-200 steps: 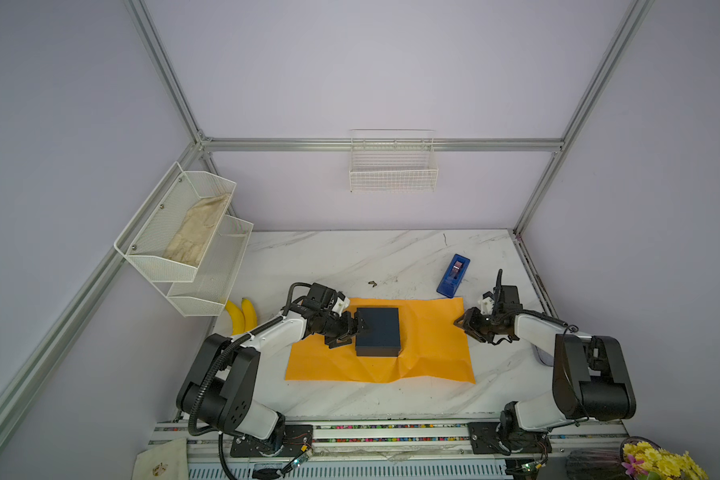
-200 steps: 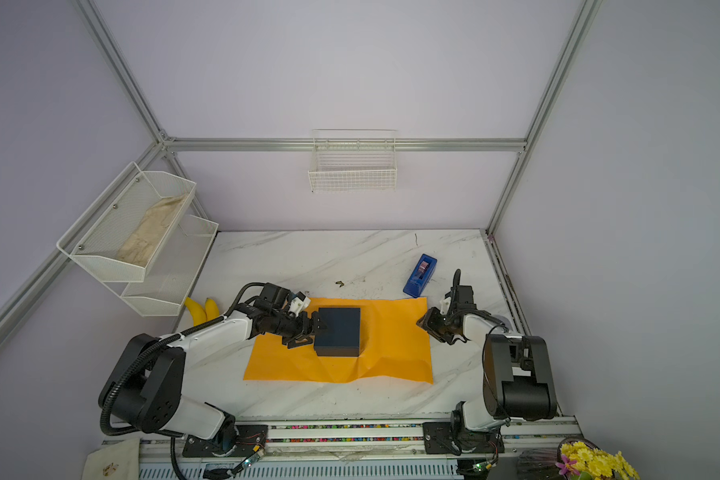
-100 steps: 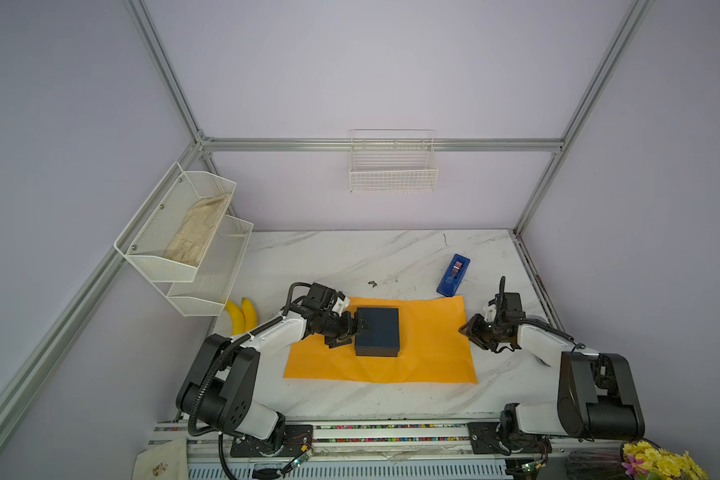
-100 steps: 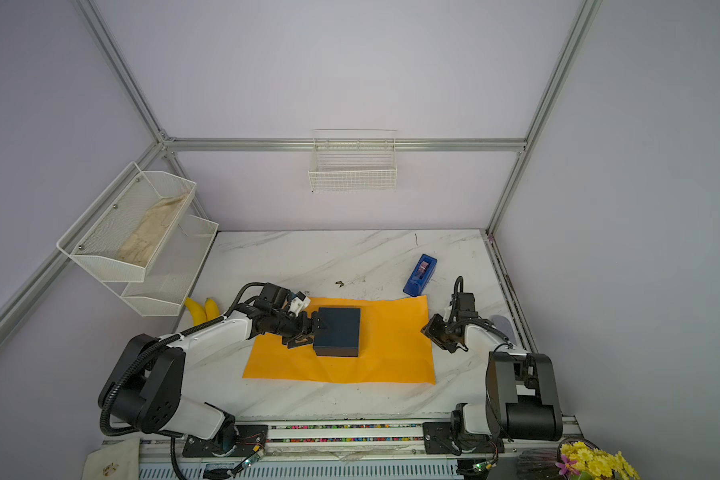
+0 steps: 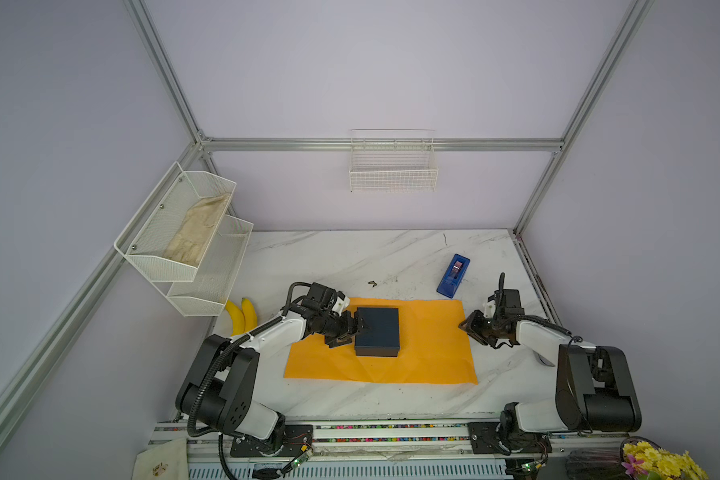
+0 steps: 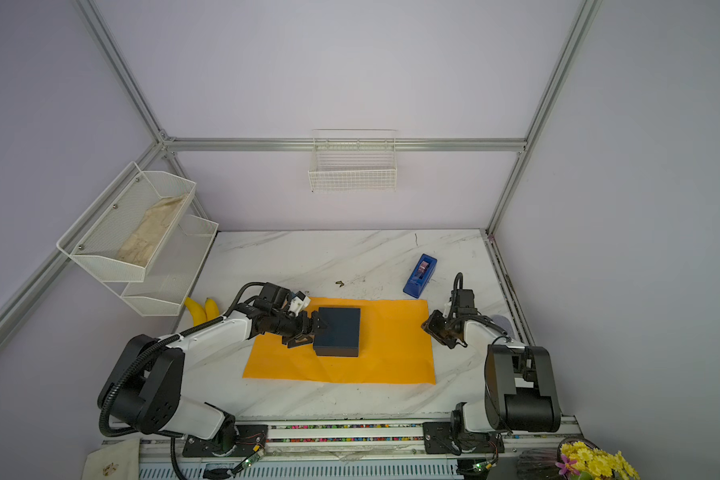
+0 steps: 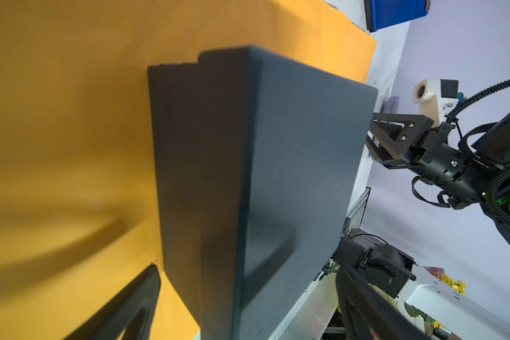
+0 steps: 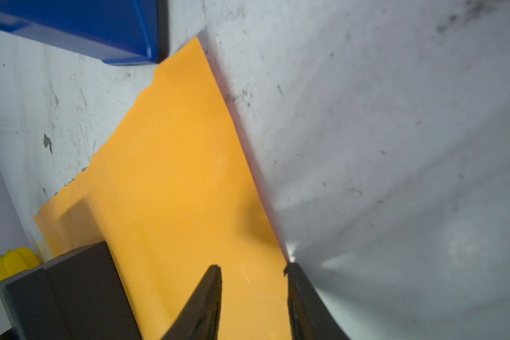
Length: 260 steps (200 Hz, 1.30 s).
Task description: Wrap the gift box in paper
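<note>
The dark navy gift box sits on the middle of the orange-yellow paper, which lies flat on the table. My left gripper is open wide at the box's left side. In the left wrist view the box lies between its fingers, and a finger's shadow falls on the lid. My right gripper is low at the paper's right edge, narrowly open. One of its fingers is over the paper and the other is at the edge.
A blue tape dispenser stands just behind the paper's far right corner. Two bananas lie at the left under a white wire shelf. A small dark scrap lies behind the paper. A wire basket hangs on the back wall.
My right gripper has shifted a little at the paper's right edge, with the jaws slightly narrower. The paper lies flatter; the left arm and box have not moved.
</note>
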Each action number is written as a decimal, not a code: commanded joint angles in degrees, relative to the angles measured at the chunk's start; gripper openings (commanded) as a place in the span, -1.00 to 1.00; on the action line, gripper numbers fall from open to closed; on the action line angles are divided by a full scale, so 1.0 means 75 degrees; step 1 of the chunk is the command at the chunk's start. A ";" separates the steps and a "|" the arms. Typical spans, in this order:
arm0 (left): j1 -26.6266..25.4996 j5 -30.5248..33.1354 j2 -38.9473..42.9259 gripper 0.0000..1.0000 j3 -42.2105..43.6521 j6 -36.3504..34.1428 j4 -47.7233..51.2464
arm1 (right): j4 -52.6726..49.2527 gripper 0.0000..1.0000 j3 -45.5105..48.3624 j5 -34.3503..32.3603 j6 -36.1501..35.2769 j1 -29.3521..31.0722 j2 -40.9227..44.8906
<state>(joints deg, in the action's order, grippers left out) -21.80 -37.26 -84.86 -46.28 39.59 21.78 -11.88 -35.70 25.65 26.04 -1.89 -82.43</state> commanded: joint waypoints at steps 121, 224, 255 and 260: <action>0.0058 -0.0072 0.0255 0.84 -0.0310 -0.0025 -0.0185 | -0.0716 -0.04 0.0331 0.0442 0.0211 0.0003 0.0456; 0.0053 -0.0066 0.0252 0.84 -0.0408 -0.0064 -0.0115 | -0.0565 -0.30 -0.0054 0.0353 -0.0219 -0.0003 0.0538; 0.0059 -0.0037 0.0299 0.84 -0.0380 -0.0064 -0.0104 | -0.0485 -0.53 -0.0079 -0.0055 -0.0116 -0.0002 0.0406; 0.0062 -0.0025 0.0310 0.84 -0.0386 -0.0054 -0.0106 | -0.0479 -0.55 -0.0091 -0.0068 -0.0112 -0.0006 0.0353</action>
<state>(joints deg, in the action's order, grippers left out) -21.76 -37.19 -84.14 -46.28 39.64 21.54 -15.44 -34.89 28.03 25.50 -1.89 -78.11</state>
